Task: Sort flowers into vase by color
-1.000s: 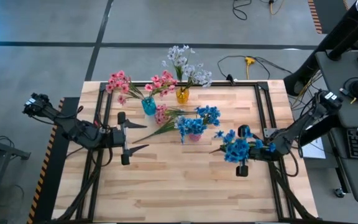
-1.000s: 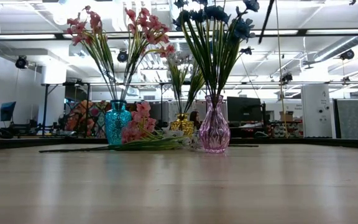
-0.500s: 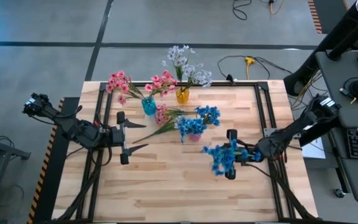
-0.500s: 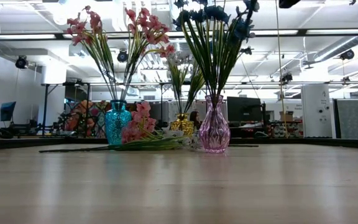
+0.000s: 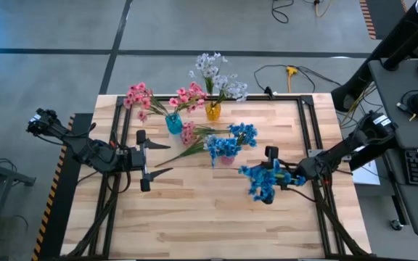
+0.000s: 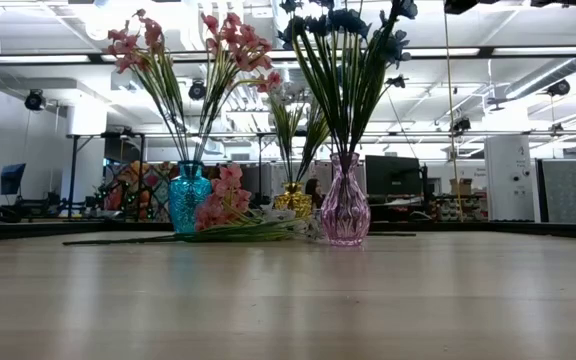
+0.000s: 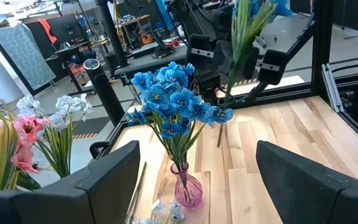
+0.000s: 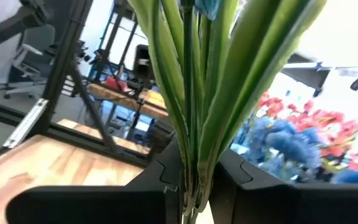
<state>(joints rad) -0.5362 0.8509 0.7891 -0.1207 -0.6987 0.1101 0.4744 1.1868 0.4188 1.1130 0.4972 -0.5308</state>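
Observation:
My right gripper (image 5: pixel 277 176) hovers over the table's right half, shut on a blue flower spray (image 5: pixel 260 181). The left wrist view shows the spray's green stems (image 7: pixel 240 43). A pink vase (image 5: pixel 226 158) with blue flowers stands mid-table. A teal vase (image 5: pixel 173 123) holds pink flowers, and a yellow vase (image 5: pixel 213 111) holds white ones. A loose pink flower (image 5: pixel 188 135) lies flat on the table between the vases. My left gripper (image 5: pixel 151 156) waits open over the table's left half, holding nothing. My right gripper pinches the bundle of green stems (image 8: pixel 192 152) of the blue spray between its two fingers. The fingers come roughly level from the table's right side and lie across the stems. The spray stands nearly upright, blooms up. Its stem end (image 7: pixel 220 138) hangs clear of the table.
Black frame rails (image 5: pixel 307 138) run along the table's left, right and far sides. The three vases cluster at the far middle, and bare wood (image 5: pixel 209 217) stretches along the near half. Cables (image 5: pixel 289 72) lie on the floor behind the table.
My right gripper has gone a little toward the table's left, toward the pink vase, and has rolled about its own line. The blue spray has swung with it, its blooms now further left. The gripper stays shut on the stems.

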